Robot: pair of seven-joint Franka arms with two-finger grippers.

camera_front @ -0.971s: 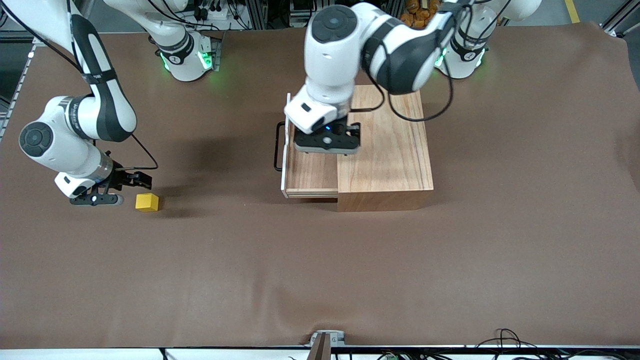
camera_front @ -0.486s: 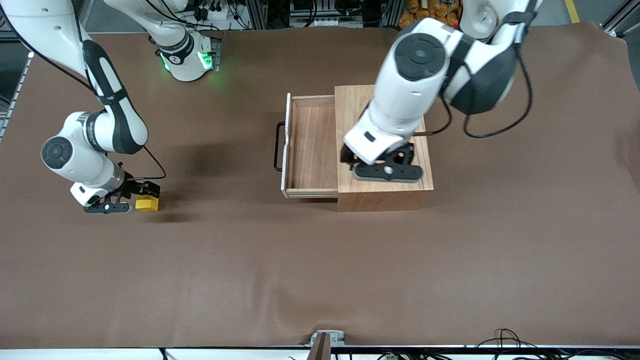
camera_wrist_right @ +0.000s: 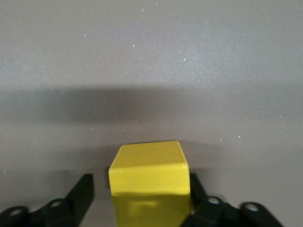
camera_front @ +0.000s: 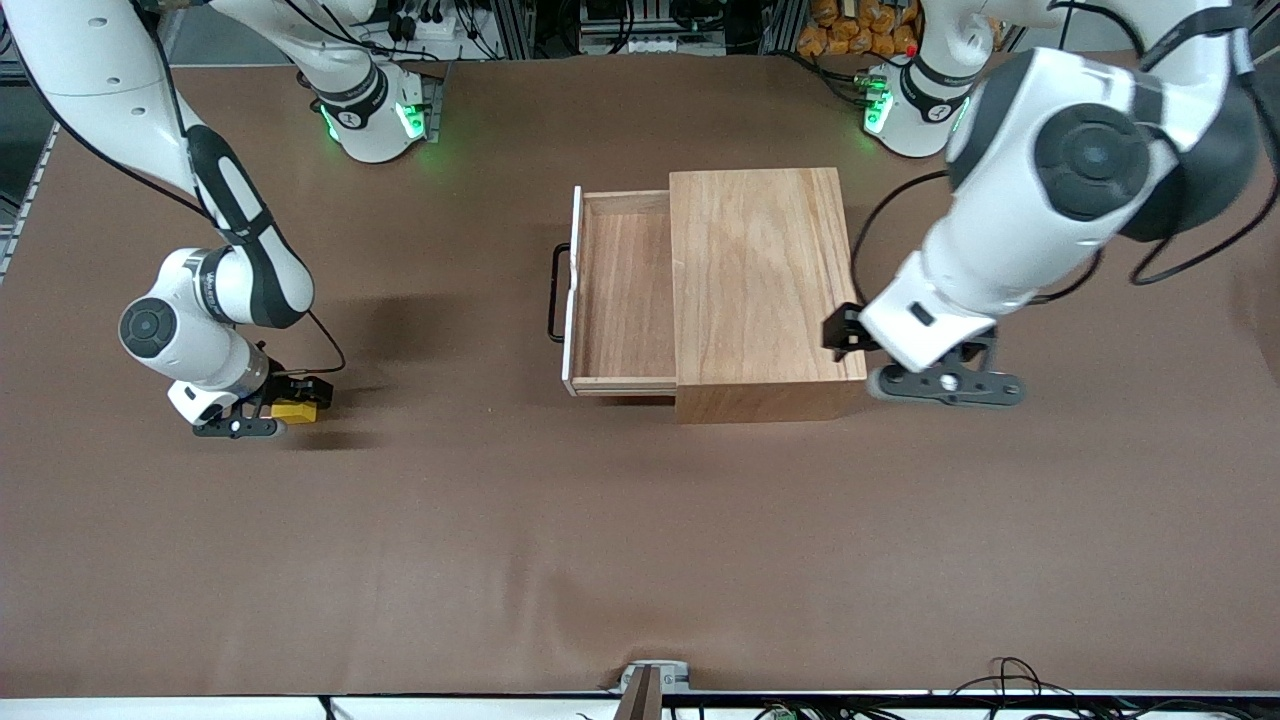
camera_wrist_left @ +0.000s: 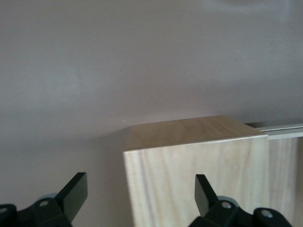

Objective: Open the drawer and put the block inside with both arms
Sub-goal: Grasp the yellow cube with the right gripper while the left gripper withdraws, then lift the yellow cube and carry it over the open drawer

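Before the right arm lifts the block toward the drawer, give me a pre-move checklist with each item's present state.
1. Drawer pulled out of the wooden box, tray showing nothing inside: ok.
2. Yellow block sits between the right gripper fingers: ok.
3. Both fingers pressed against the block: not ok; one touches, a gap shows at the other.
4. Block lifted off the table: not ok, it rests on the table.
5. Left gripper off the drawer, open, beside the box at the left arm's end: ok.

The block (camera_front: 296, 410) lies well apart from the drawer (camera_front: 622, 290), toward the right arm's end.
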